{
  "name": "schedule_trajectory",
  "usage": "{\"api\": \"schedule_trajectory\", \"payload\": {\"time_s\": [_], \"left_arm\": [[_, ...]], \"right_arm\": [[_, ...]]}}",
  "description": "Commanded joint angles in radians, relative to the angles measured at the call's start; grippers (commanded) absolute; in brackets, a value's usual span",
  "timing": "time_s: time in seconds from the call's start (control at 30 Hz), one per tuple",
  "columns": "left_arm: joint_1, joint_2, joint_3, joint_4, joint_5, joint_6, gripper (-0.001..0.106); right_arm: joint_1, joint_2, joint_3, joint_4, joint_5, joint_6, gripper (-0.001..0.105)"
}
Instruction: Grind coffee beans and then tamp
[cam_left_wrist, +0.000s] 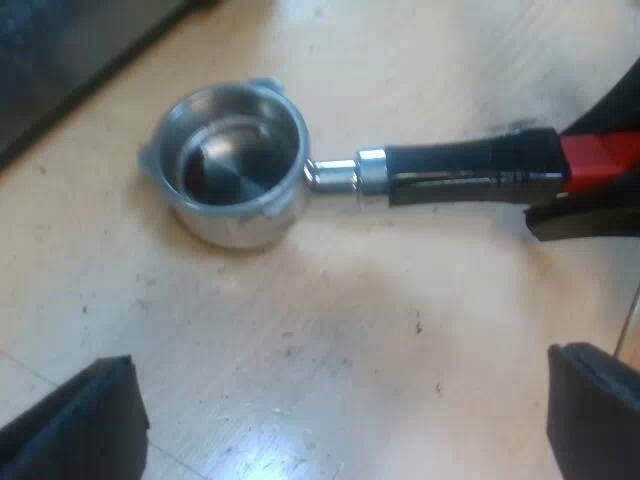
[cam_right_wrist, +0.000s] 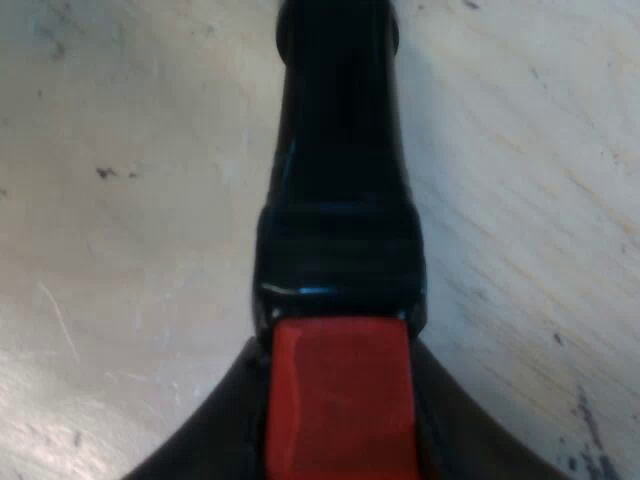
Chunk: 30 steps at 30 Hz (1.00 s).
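Now holder (cam_left_wrist: 372, 176) level; basket (cam_left_wrist: 232, 165) shows shiny metal.

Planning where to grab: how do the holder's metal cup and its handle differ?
The cup is shiny metal, round and open upward; the handle is black, long and red-ended. The cup stands free; the right gripper grips the handle's red end. Both belong to one holder lying on the wooden table.

Silver metal holder (cam_left_wrist: 235, 170) with black handle (cam_left_wrist: 460, 168) ending in red, on pale wood-grain table (cam_left_wrist: 330, 330).
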Motion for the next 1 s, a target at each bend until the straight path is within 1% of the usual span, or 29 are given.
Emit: {"api": "schedule_trajectory", "payload": {"time_s": [0.03, 0.1, 0.23, 0.27, 0.33, 0.37, 0.4, 0.43, 0.47, 0.5, 0.57, 0.6, 0.73, 0.8, 0.83, 1.0], "left_arm": [[-0.005, 0.004, -0.006, -0.016, -0.004, 0.007, 0.084], [-0.005, 0.004, -0.006, -0.018, -0.004, 0.007, 0.084], [-0.005, 0.004, -0.006, -0.018, -0.004, 0.007, 0.084], [-0.005, 0.004, -0.006, -0.018, -0.006, 0.007, 0.084], [-0.005, 0.004, -0.006, -0.018, -0.006, 0.007, 0.084], [-0.005, 0.004, -0.006, -0.018, -0.006, 0.007, 0.084], [-0.005, 0.004, -0.006, -0.018, -0.006, 0.007, 0.084], [-0.005, 0.004, -0.006, -0.018, -0.006, 0.007, 0.084], [-0.005, 0.004, -0.006, -0.018, -0.006, 0.007, 0.083], [-0.005, 0.004, -0.006, -0.018, -0.006, 0.007, 0.083], [-0.005, 0.004, -0.006, -0.018, -0.006, 0.007, 0.083], [-0.005, 0.004, -0.006, -0.018, -0.006, 0.007, 0.083], [-0.005, 0.004, -0.006, -0.018, -0.006, 0.007, 0.083], [-0.005, 0.004, -0.006, -0.018, -0.006, 0.007, 0.083], [-0.005, 0.004, -0.006, -0.018, -0.006, 0.007, 0.083], [-0.005, 0.004, -0.010, -0.015, -0.011, 0.007, 0.083]], "right_arm": [[-0.002, 0.007, -0.008, -0.048, 0.031, 0.003, 0.000], [-0.002, 0.007, -0.008, -0.032, -0.006, 0.010, 0.000], [-0.002, 0.007, -0.008, 0.000, -0.034, 0.010, 0.000], [-0.002, 0.007, -0.008, 0.011, -0.034, 0.010, 0.001], [-0.002, 0.007, -0.008, 0.024, -0.034, 0.010, 0.012], [-0.002, 0.007, -0.008, 0.029, -0.034, 0.010, 0.020], [-0.002, 0.007, -0.008, 0.031, -0.044, 0.010, 0.032], [-0.002, 0.007, -0.008, 0.031, -0.045, 0.010, 0.034], [-0.002, 0.007, -0.008, 0.032, -0.048, 0.010, 0.039], [-0.002, 0.007, -0.008, 0.035, -0.057, 0.010, 0.055], [-0.002, 0.007, -0.008, 0.035, -0.080, 0.010, 0.065], [-0.002, 0.007, -0.011, 0.038, -0.084, 0.010, 0.068], [-0.002, 0.007, -0.044, 0.104, -0.110, 0.010, 0.069], [-0.002, 0.007, -0.086, 0.194, -0.112, 0.010, 0.069], [-0.002, 0.007, -0.094, 0.216, -0.112, 0.010, 0.069], [-0.002, 0.003, -0.190, 0.382, -0.110, 0.010, 0.069]]}}
